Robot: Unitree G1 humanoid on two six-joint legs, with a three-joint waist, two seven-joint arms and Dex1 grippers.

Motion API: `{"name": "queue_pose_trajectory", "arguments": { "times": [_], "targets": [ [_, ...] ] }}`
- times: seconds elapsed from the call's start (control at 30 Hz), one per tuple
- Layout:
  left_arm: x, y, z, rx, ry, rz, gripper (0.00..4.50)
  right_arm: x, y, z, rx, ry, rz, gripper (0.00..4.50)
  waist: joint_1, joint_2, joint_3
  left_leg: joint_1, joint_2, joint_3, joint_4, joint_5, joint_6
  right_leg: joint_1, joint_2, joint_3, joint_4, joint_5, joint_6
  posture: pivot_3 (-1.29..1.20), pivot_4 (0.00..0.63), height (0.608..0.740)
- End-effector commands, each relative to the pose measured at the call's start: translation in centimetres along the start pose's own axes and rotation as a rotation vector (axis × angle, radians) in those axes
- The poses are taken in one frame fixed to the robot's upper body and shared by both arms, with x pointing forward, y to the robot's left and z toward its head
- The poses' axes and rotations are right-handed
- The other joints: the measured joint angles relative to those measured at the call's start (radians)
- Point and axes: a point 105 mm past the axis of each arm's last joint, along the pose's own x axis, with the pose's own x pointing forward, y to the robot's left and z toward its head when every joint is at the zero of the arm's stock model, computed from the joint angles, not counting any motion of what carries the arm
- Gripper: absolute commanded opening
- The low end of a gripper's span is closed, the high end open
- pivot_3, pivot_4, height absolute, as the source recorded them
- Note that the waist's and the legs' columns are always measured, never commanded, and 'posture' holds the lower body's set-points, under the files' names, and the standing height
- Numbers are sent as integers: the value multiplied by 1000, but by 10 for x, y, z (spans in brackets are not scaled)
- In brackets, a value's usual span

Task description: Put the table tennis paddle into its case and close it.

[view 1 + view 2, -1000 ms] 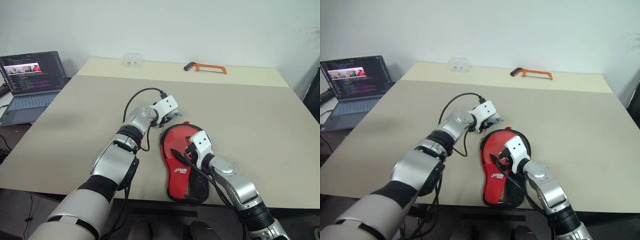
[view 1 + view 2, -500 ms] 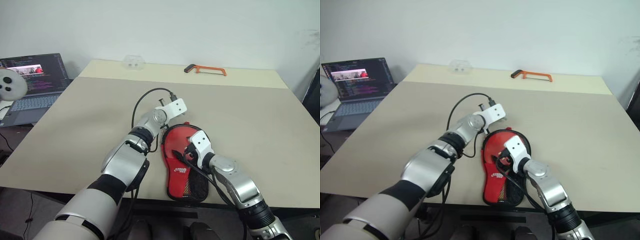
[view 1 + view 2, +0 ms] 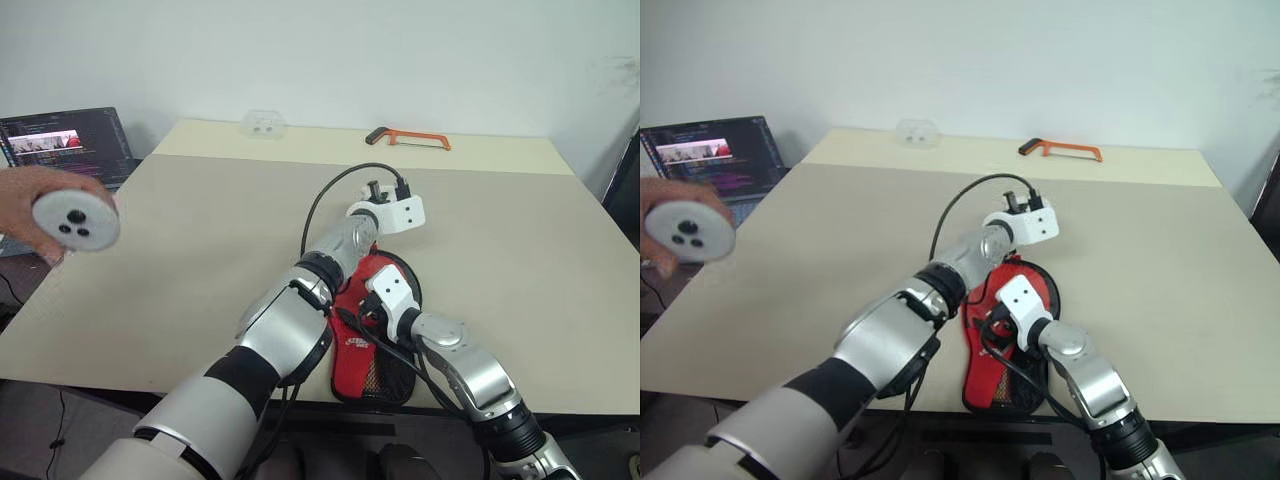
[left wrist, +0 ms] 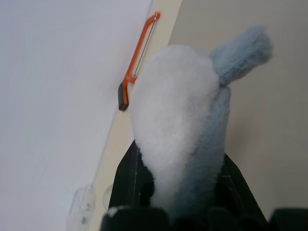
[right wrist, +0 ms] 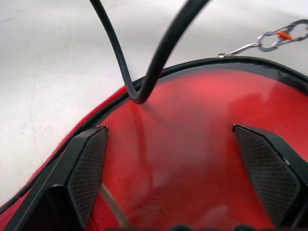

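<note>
Beige table [image 3: 200, 220], big, takes most of the head views. Red and black case [image 3: 372, 340] lies flat on table near its front edge, round end pointing away from the robot, white lettering on the red side. Paddle can't be told apart from the case here; red surface under clear mesh in right wrist view, can't say more.

Left gripper [image 4: 173, 192] is past the far end of the case, raised above the table, clamped on a fluffy grey-white plush toy; black fingers [image 4: 127, 180] press either side of it. Right gripper [image 5: 180, 163] sits over the case's round end, fingers [image 5: 84, 163] spread wide, holding nothing; black cable [image 5: 144, 77] crosses above the case rim. Small metal clip [image 5: 281, 36] lies on table just off the case edge.

Laptop [image 3: 65, 150], open, well left of the case, off the table. Orange hacksaw [image 3: 410, 137] at table's far edge. Clear plastic item [image 3: 262, 123] also at far edge, left of the hacksaw. Person's hand [image 3: 40, 210] at far left holds a round white disc [image 3: 75, 222].
</note>
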Motion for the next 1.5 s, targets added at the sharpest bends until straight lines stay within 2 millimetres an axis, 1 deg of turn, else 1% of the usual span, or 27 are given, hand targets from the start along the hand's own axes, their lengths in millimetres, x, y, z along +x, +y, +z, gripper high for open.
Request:
{"name": "queue_pose_trajectory", "arguments": {
  "times": [0.03,0.07,0.17,0.23,0.33,0.4,0.43,0.53,0.63,0.7,0.77,0.87,1.0,1.07,1.17,1.2,1.27,1.33,1.43,1.47,1.5],
  "targets": [
    [1,-5,47,57,-163,-10,548,1,13,-23,33,91,36,4500,4,0,0,0,0,0,0,0,0,0,0,0,0,0,0,0,150,740],
    [1,-8,46,58,-156,-25,548,1,13,-23,35,91,36,4500,4,0,0,0,0,0,0,0,0,0,0,0,0,0,0,0,150,740],
    [1,-20,30,98,-86,-102,548,3,14,-24,38,92,38,4500,0,0,0,0,0,1,0,0,0,0,0,1,0,0,0,0,150,740],
    [0,-28,14,111,-27,-178,548,4,14,-24,36,91,42,4500,-1,0,0,1,0,1,0,0,0,0,0,1,0,0,0,0,150,740],
    [-2,-28,2,113,0,-214,548,6,14,-24,35,89,51,4500,-9,0,0,1,0,1,-1,0,0,0,0,2,0,0,1,0,150,740],
    [-2,-23,-1,95,3,-209,1308,8,15,-25,33,88,59,4500,-12,0,0,1,0,1,-1,0,0,0,0,2,0,0,1,0,150,740],
    [-2,-20,-2,88,6,-196,1577,9,16,-25,32,88,64,4500,-13,0,0,1,0,1,-1,0,0,0,0,1,0,0,0,0,150,740],
    [-2,-11,-4,77,7,-166,2747,10,18,-25,31,89,78,4500,-16,0,0,1,0,1,-1,0,0,0,0,2,0,0,1,0,150,740],
    [-2,-4,-3,108,-2,-134,3881,11,18,-26,27,90,87,4500,-19,0,0,1,0,1,-1,0,0,0,0,2,0,0,1,0,150,740],
    [-2,1,-3,109,-13,-131,4479,11,18,-27,24,95,96,4500,-21,0,0,1,0,1,-1,0,0,0,0,2,0,0,1,0,150,740],
    [-3,3,-2,94,-37,-170,4479,10,19,-29,17,101,109,4500,-23,0,0,1,0,1,-1,0,0,0,0,2,0,0,1,0,150,740],
    [-5,11,2,53,-79,-204,4479,8,17,-32,8,108,122,4500,-24,0,0,1,0,1,-1,0,0,0,0,2,0,0,1,0,150,740],
    [-13,37,12,-77,-186,-250,4479,5,16,-39,-8,126,138,4500,-24,0,0,1,0,2,-2,0,0,0,0,2,-1,0,1,0,150,740],
    [-20,55,14,-150,-247,-266,4479,4,13,-40,-16,130,143,4500,-23,1,0,1,0,2,-2,0,0,0,0,2,-1,0,1,0,150,740],
    [-34,78,13,-223,-337,-306,4479,-3,3,-37,-30,123,141,4500,-23,1,0,1,0,2,-3,0,0,0,0,2,-1,0,1,0,150,740],
    [-41,85,10,-245,-362,-325,4479,-7,-3,-33,-40,117,143,4500,-23,1,0,1,0,2,-3,0,0,0,0,1,-2,0,1,0,150,740],
    [-56,95,-5,-284,-391,-365,4479,-19,-19,-17,-71,90,145,4500,-24,1,0,1,0,2,-3,0,0,0,0,1,-2,0,1,0,150,740],
    [-70,97,-19,-325,-409,-407,4479,-34,-34,1,-96,64,149,4500,-25,3,1,1,0,2,-3,0,0,0,0,2,-1,0,0,0,150,740],
    [-89,85,-38,-392,-413,-476,4479,-63,-48,25,-139,40,196,4500,-21,3,2,1,0,2,-3,0,0,0,-1,1,-1,2,-3,0,150,740],
    [-93,78,-44,-403,-401,-495,4479,-72,-52,32,-152,37,208,4500,-20,4,2,1,0,1,-2,0,0,0,-1,1,-1,2,-3,0,150,740],
    [-97,65,-51,-417,-377,-517,4479,-82,-59,40,-161,33,212,4500,-20,4,2,1,0,1,-2,0,0,0,-1,1,-1,2,-3,0,150,740]
  ]
}}
